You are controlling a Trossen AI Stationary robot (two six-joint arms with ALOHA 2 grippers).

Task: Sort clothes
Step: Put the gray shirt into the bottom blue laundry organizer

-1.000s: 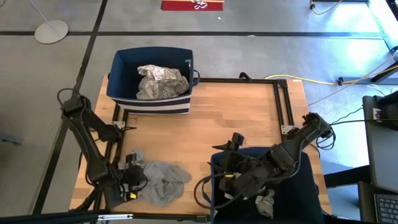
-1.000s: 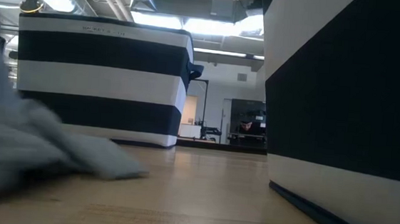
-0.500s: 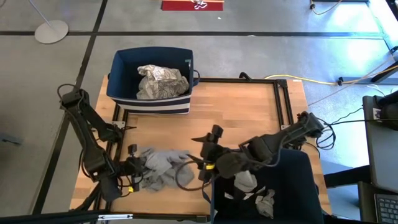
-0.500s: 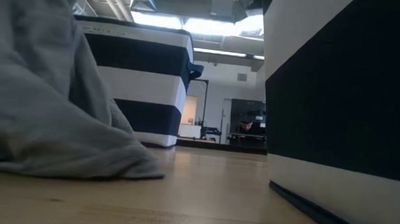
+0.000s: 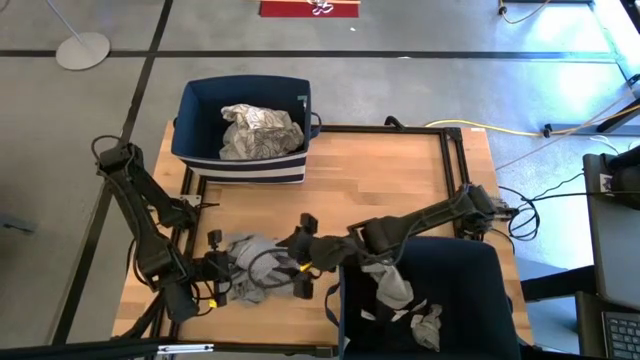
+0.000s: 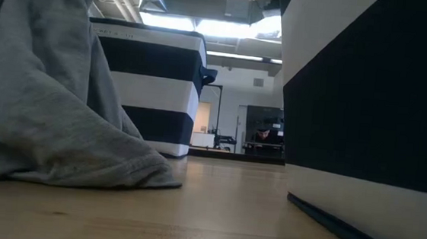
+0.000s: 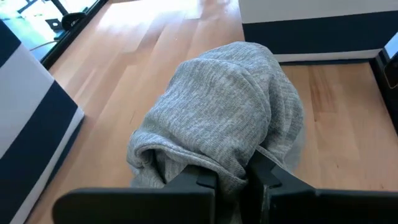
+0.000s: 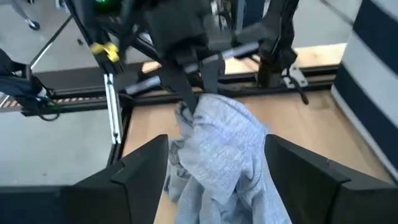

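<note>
A concrete floor (image 5: pixel 420 90) marked with dark lines is seen around a pale wooden table (image 5: pixel 380 190) with a straight, fine grain and a black metal frame. Beyond the table, in the low view, a room with ceiling lights and an open doorway is being shown.

Two boxy fabric bins are being carried by the table. The striped bin (image 5: pixel 243 130), navy with white bands, is standing at the far left corner, and a crumpled white garment with a dark pattern (image 5: pixel 258 131) is lying inside it. The dark bin (image 5: pixel 470 270) is standing at the near right, and a pale grey garment (image 5: pixel 393 285) with smaller pale pieces (image 5: pixel 428 326) beside it is lying in it.

A soft grey knitted garment (image 5: pixel 250 272), bunched into a rounded heap with deep folds, is being held up near the front left edge of the table, its lower end trailing on the wood. It is being gripped at one edge by the left pincer (image 7: pixel 231 177), whose fingers are clenched on the fabric. The right pincer (image 8: pixel 214 165) is being held spread wide with the same garment between its fingers.
</note>
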